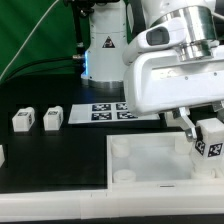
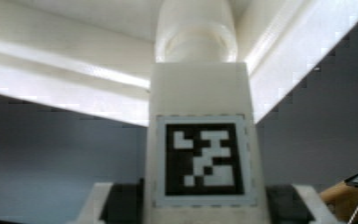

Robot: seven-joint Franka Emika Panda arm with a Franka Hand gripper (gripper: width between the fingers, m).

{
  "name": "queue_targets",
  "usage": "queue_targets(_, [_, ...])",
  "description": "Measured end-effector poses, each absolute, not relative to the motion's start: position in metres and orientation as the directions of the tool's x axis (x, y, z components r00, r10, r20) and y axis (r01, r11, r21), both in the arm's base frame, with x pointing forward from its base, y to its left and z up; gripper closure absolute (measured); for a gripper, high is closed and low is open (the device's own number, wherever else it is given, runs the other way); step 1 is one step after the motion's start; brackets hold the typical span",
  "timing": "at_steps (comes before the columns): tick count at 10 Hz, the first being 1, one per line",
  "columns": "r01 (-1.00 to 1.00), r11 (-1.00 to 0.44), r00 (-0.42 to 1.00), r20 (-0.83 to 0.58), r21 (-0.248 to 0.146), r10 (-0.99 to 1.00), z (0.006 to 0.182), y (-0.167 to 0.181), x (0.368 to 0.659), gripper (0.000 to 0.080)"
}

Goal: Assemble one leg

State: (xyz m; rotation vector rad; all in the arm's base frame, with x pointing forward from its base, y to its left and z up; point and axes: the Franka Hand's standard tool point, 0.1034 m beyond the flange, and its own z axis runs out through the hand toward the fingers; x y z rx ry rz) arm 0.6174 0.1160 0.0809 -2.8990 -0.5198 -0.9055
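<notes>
My gripper (image 1: 208, 140) is shut on a leg (image 1: 209, 143), a white post with a black-and-white tag, and holds it upright over the right end of the large white tray-like part (image 1: 150, 175). In the wrist view the leg (image 2: 204, 110) fills the middle, its tag facing the camera, with a dark pad pressed to each side and the gripper (image 2: 202, 200) closed around it. Two more legs (image 1: 24, 121) (image 1: 53, 118) lie on the black table at the exterior view's left. Another leg (image 1: 2, 155) shows partly at the left edge.
The marker board (image 1: 113, 111) lies on the table behind the tray-like part. The arm's white base (image 1: 105, 45) stands at the back. A raised round boss (image 1: 123, 176) sits on the tray-like part's left corner.
</notes>
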Motion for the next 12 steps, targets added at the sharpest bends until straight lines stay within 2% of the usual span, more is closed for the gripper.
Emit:
queue_targets(2, [0.328, -0.944, 0.749, 0.595, 0.049, 0.291, 0.08, 0.116, 0.62, 0.0506])
queue_targets(6, [0.335, -0.941, 0.767, 0.568, 0.043, 0.299, 0.085, 0.118, 0.62, 0.0505])
queue_targets(7, [0.335, -0.941, 0.763, 0.573, 0.045, 0.299, 0.09, 0.118, 0.621, 0.0319])
queue_targets(8, [0.337, -0.941, 0.765, 0.569, 0.044, 0.301, 0.092, 0.119, 0.621, 0.0319])
queue_targets(9, [0.338, -0.94, 0.766, 0.567, 0.045, 0.303, 0.097, 0.118, 0.622, 0.0192])
queue_targets(10, [0.34, -0.939, 0.768, 0.563, 0.045, 0.305, 0.1, 0.119, 0.622, 0.0157])
queue_targets(12, [0.341, -0.939, 0.77, 0.559, 0.048, 0.308, 0.111, 0.115, 0.624, 0.0157])
